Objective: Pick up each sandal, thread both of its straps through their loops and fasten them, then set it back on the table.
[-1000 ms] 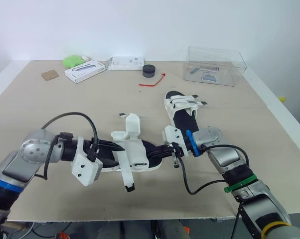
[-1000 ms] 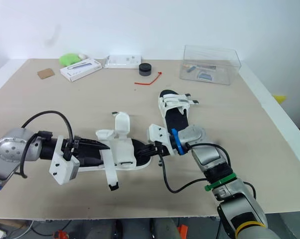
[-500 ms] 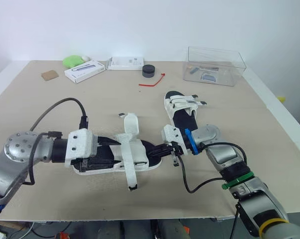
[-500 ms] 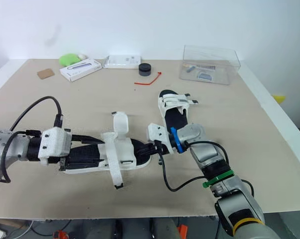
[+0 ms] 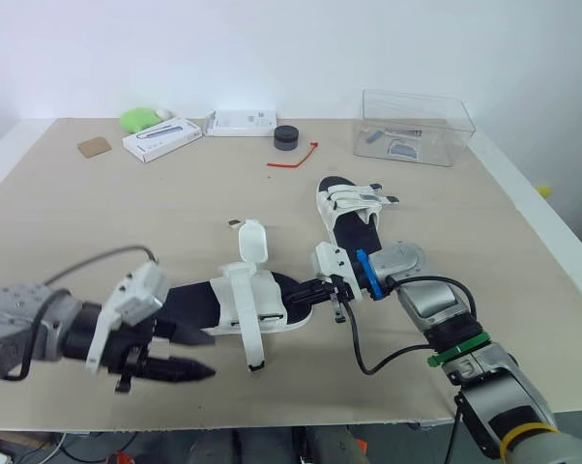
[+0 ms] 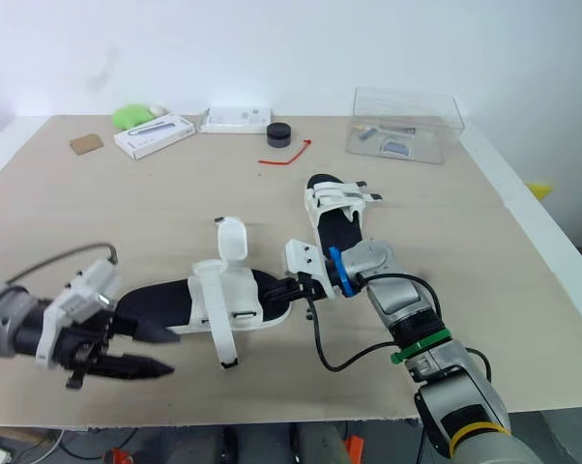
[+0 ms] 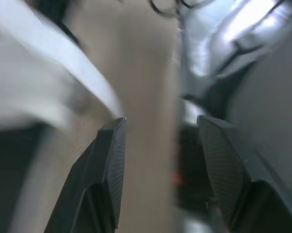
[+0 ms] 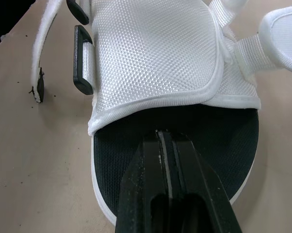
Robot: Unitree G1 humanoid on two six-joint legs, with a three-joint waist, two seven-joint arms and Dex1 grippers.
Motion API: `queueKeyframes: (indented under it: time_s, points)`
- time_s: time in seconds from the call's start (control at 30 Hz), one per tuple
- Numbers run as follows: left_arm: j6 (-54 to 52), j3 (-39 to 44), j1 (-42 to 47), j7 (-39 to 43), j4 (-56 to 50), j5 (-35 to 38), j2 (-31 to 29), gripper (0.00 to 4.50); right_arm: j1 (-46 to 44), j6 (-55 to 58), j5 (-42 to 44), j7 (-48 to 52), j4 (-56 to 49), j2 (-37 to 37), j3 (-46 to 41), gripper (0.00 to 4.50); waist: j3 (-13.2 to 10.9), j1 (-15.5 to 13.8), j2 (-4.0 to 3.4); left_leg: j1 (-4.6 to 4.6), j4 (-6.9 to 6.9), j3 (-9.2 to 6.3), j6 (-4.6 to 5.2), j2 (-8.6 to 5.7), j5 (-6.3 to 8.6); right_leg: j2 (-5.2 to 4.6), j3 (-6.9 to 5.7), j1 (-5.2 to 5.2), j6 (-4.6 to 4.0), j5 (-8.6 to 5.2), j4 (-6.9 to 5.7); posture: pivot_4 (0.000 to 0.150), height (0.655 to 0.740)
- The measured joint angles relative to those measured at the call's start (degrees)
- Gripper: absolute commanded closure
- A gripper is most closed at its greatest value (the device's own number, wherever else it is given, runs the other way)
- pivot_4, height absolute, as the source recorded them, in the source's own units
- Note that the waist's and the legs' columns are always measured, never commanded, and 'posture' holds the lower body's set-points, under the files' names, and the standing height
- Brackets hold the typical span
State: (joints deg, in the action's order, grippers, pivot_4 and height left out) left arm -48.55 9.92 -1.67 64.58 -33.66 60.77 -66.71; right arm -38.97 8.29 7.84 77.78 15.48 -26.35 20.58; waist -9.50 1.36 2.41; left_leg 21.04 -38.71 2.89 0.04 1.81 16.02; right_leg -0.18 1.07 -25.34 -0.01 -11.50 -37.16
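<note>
Fingers of the left gripper stand apart, empty, just beside the sandal. It lies flat on the table — long axis left-right, strapped end toward the right gripper, whose closed fingers rest on its footbed.

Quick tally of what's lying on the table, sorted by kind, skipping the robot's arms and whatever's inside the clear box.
Sandals: 2
White boxes: 2
Clear plastic box: 1
Black round puck: 1
Red tie: 1
Green object: 1
Brown square: 1
Total: 9
</note>
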Motion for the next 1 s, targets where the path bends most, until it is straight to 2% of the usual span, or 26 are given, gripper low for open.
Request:
queueKeyframes:
  time_s: [0.17,0.2,0.3,0.4,0.5,0.53,0.57,0.6,0.63,0.67,1.0]
  points:
    - [0.8,-1.6,-4.1,-7.6,-2.8,-3.4,7.6,2.12,0.1,0.3,-0.1,-0.4,-0.1,0.0,0.0,4.50,0.0,-0.1,-0.08,-0.05,0.01,-0.01,-0.08,-0.03,-0.05,-0.02,0.03,0.04,-0.05,0.04,-0.02,0.150,0.7400]
    - [1.4,-4.0,-4.0,-10.3,-2.9,-5.5,11.0,2.12,0.1,0.4,-0.1,-0.6,-0.1,0.0,0.0,4.50,0.1,-0.1,-0.13,-0.10,0.02,0.03,-0.09,-0.06,-0.05,-0.03,0.04,0.07,-0.04,0.05,-0.04,0.150,0.7400]
    - [1.4,-8.2,-1.7,-14.6,-2.4,-8.1,16.0,2.12,0.1,0.6,-0.2,-0.8,-0.1,0.1,0.0,4.50,0.1,-0.1,-0.05,-0.08,0.01,-0.02,-0.17,-0.05,-0.11,0.00,0.04,0.08,-0.10,0.11,-0.04,0.150,0.7400]
    - [1.2,-10.3,0.8,-17.1,-1.3,-9.6,18.8,2.12,0.1,0.6,-0.3,-0.9,-0.1,0.4,0.1,4.50,0.1,-0.1,-0.05,-0.10,0.02,0.01,-0.17,-0.06,-0.14,0.08,0.07,0.07,-0.17,0.17,-0.03,0.150,0.7400]
    - [0.6,-12.1,2.6,-19.1,-0.1,-10.2,21.7,2.95,0.1,0.6,-0.3,-1.0,-0.1,0.4,0.1,4.50,0.1,-0.1,-0.05,-0.09,0.02,-0.03,-0.16,-0.05,-0.14,0.12,0.08,0.08,-0.18,0.16,-0.03,0.150,0.7400]
    - [0.6,-12.2,2.6,-19.2,0.0,-10.2,21.8,2.95,0.1,0.6,-0.3,-1.0,-0.1,0.4,0.1,4.50,0.1,-0.1,-0.05,-0.09,0.02,-0.03,-0.16,-0.05,-0.14,0.12,0.08,0.08,-0.18,0.16,-0.03,0.150,0.7400]
    - [0.4,-12.4,2.7,-19.3,0.5,-10.3,22.3,3.67,0.1,0.5,-0.3,-1.0,-0.1,0.4,0.1,4.50,0.1,-0.1,-0.05,-0.09,0.03,-0.02,-0.16,-0.05,-0.14,0.12,0.08,0.06,-0.18,0.16,-0.03,0.150,0.7400]
    - [0.1,-12.4,2.7,-19.3,0.8,-10.3,22.5,3.80,0.1,0.5,-0.3,-1.0,-0.1,0.4,0.1,4.50,0.1,-0.1,-0.05,-0.08,0.03,-0.03,-0.16,-0.04,-0.14,0.12,0.08,0.06,-0.19,0.15,-0.03,0.150,0.7400]
    - [-0.6,-12.4,2.2,-19.2,1.1,-10.0,22.6,4.20,0.1,0.6,-0.3,-1.0,-0.1,0.4,0.1,4.50,0.1,-0.1,-0.05,-0.08,0.03,-0.03,-0.16,-0.03,-0.14,0.12,0.09,0.06,-0.19,0.15,-0.03,0.150,0.7400]
    - [-0.8,-12.4,1.9,-19.1,1.1,-9.9,22.5,4.36,0.1,0.6,-0.3,-1.0,-0.1,0.4,0.1,4.50,0.1,0.0,-0.05,-0.08,0.03,-0.03,-0.16,-0.03,-0.14,0.11,0.08,0.06,-0.19,0.15,-0.03,0.150,0.7400]
    - [-0.9,-8.8,-1.2,-16.8,1.2,-9.3,20.3,4.36,0.4,0.9,-0.4,-1.4,-1.0,-0.1,0.1,4.50,0.1,-0.1,-0.06,-0.08,0.05,-0.05,-0.14,-0.03,-0.16,0.03,0.04,0.06,-0.17,0.14,-0.03,0.150,0.7400]
